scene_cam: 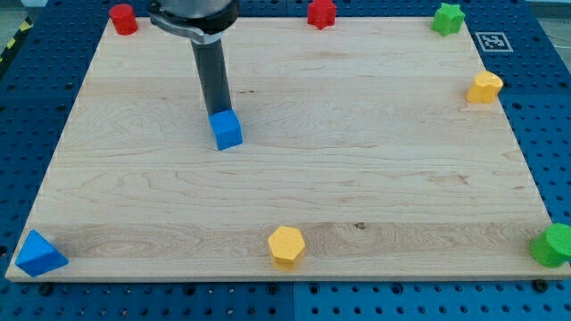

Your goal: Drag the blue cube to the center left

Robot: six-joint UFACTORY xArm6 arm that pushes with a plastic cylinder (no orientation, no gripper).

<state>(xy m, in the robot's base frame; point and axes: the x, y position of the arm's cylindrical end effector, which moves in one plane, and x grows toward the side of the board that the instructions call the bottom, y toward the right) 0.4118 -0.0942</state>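
The blue cube (227,130) sits on the wooden board (357,169), left of the middle and a little above the board's mid-height. My tip (217,111) stands right at the cube's top edge, on the side toward the view's top, touching or nearly touching it. The dark rod rises straight up from there to the arm's end at the view's top.
A blue triangular block (38,255) lies at the bottom left corner. A yellow hexagonal block (286,245) is at the bottom middle. A red block (123,19) is top left, a red star (321,12) top middle, a green star (448,18) top right, a yellow block (484,87) at the right edge, a green block (553,245) bottom right.
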